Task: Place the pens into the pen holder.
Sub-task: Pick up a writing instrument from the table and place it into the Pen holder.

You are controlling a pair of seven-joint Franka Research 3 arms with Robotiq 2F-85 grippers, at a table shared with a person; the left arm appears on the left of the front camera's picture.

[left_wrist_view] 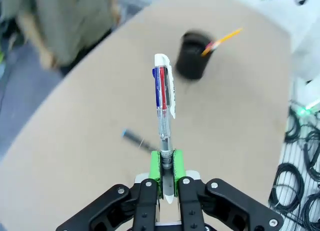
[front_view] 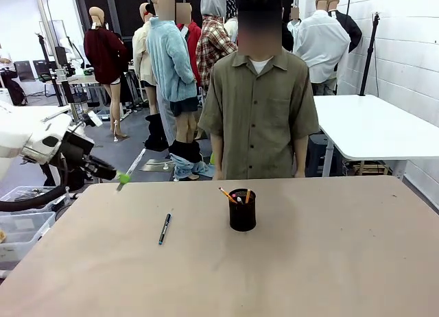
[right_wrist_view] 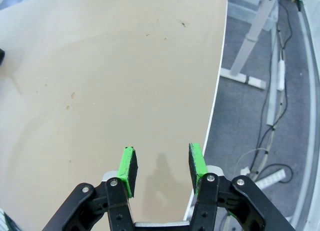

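My left gripper [left_wrist_view: 166, 166] is shut on a white multicolour pen [left_wrist_view: 164, 98] that sticks straight out from its green pads. In the front view that gripper [front_view: 123, 178] hovers above the table's far left edge, the white pen [front_view: 132, 166] pointing up and away. A dark pen with a bluish barrel [front_view: 164, 228] lies flat on the table, left of the pen holder; the left wrist view shows this dark pen [left_wrist_view: 137, 140] blurred beneath the held one. The black mesh pen holder [front_view: 242, 209] stands mid-table with orange pencils [front_view: 227, 193] in it. My right gripper [right_wrist_view: 161, 162] is open over bare tabletop.
A person in an olive shirt [front_view: 258, 108] stands at the far edge behind the holder. The table's right edge [right_wrist_view: 216, 96] runs close to my right gripper, with floor cables beyond. A white table [front_view: 377, 125] stands at the back right, and storage bins [front_view: 20, 224] sit left of the table.
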